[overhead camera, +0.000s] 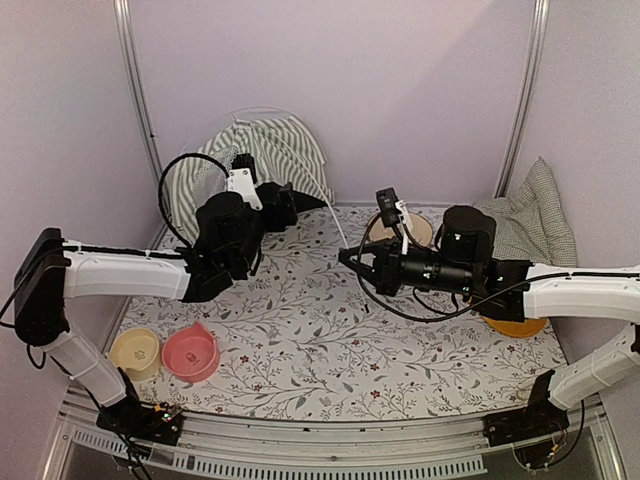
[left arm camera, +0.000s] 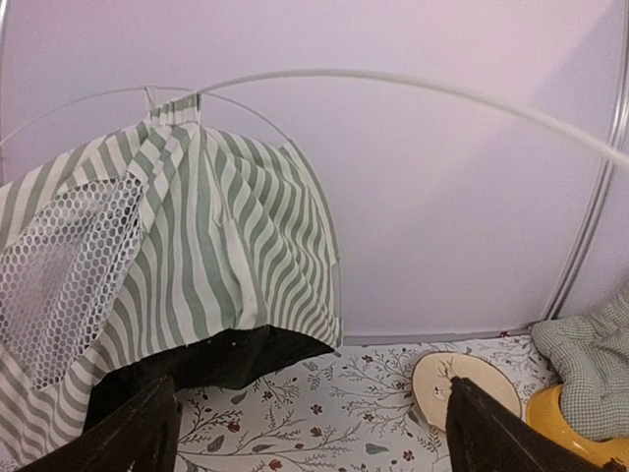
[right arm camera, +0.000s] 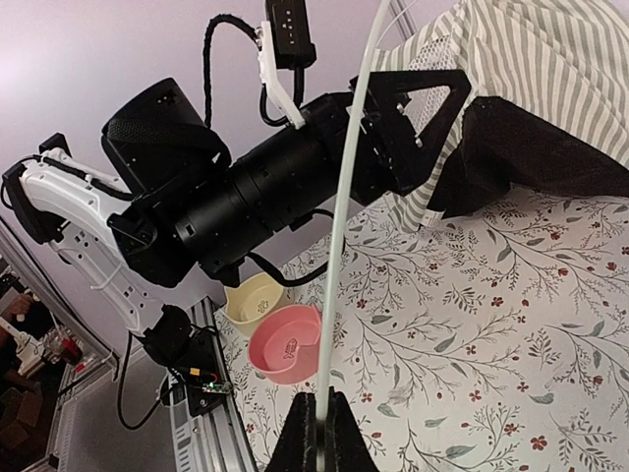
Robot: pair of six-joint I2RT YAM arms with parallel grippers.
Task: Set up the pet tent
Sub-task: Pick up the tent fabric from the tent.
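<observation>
Right gripper [right arm camera: 316, 418] pinches thin white pole [right arm camera: 339, 226], upper end out of frame; left gripper [left arm camera: 313, 423] spread wide, facing partly cropped green-and-white striped fabric tent [left arm camera: 226, 226].

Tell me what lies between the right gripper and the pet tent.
Top view: only the tent's thin white pole, pinched in the right gripper, arcs across to the pet tent; below it, bare floral table cover.
</observation>
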